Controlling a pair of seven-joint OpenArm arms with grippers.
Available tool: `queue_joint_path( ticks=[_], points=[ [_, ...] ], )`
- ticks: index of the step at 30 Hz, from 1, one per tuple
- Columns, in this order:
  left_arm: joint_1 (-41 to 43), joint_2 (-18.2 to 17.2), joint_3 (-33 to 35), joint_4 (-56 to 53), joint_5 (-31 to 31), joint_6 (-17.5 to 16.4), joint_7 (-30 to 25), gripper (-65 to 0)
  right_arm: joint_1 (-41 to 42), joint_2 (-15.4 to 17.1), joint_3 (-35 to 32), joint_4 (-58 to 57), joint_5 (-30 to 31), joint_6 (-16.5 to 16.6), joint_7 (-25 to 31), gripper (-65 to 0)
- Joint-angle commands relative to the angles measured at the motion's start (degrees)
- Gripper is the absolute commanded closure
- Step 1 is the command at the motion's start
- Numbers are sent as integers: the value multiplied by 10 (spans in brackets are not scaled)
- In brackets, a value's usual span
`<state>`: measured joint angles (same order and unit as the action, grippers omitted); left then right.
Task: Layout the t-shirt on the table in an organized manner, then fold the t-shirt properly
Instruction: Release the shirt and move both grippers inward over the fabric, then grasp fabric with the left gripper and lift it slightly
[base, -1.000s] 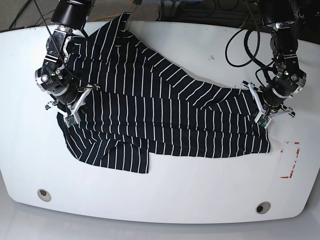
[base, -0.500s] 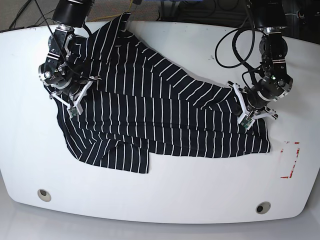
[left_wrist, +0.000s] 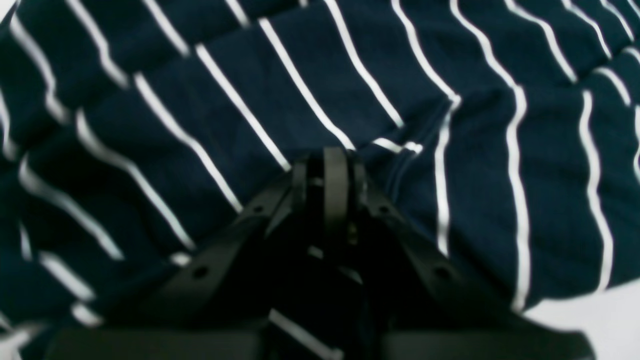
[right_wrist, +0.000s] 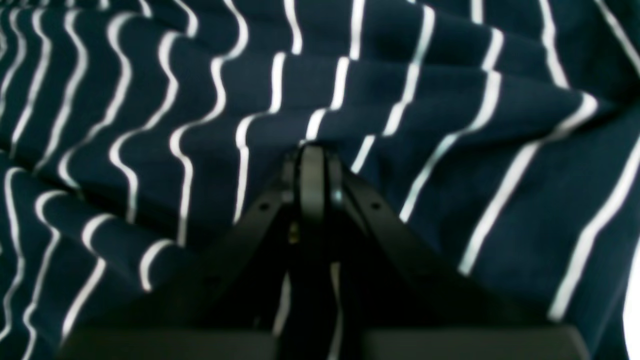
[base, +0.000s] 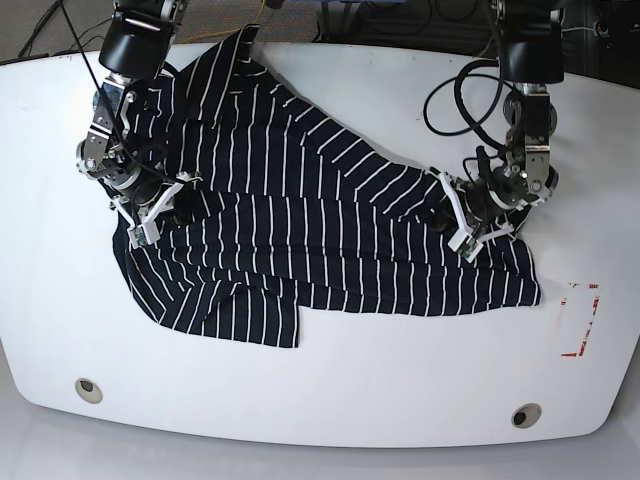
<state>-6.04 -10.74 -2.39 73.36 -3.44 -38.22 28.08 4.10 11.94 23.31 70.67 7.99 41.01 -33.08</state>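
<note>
The t-shirt (base: 300, 220) sprawls crumpled across the bench (base: 330, 390), long axis running side to side, one part trailing toward the far edge. Each arm sits over its own end, cloth directly under and ahead of the tips. The left gripper (base: 462, 222) presses down at the striped edge, fingers (left_wrist: 334, 170) together, apparently pinching a fold. The right gripper (base: 150, 215) leans steeply into rumpled fabric, fingers (right_wrist: 312, 170) closed too. Spreading looks to me like a pull toward the near edge, both hands together.
</note>
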Motion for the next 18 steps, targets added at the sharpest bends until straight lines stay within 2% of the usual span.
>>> queue_joint_path(
  ticks=[1,10,18],
  points=[
    [-29,-2,1,-40,14,5,11,-22,6,5,-1,-35,-45,-10,-40,-3],
    [-111,-7,1,-174,14,5,-49,-23,72,40,-2,-145,-45,-10,-5,-3],
    [-161,-15,18,-229,14,5,-53,-23,140,64,-6,-240,-46,-10,46,-5]
  ],
)
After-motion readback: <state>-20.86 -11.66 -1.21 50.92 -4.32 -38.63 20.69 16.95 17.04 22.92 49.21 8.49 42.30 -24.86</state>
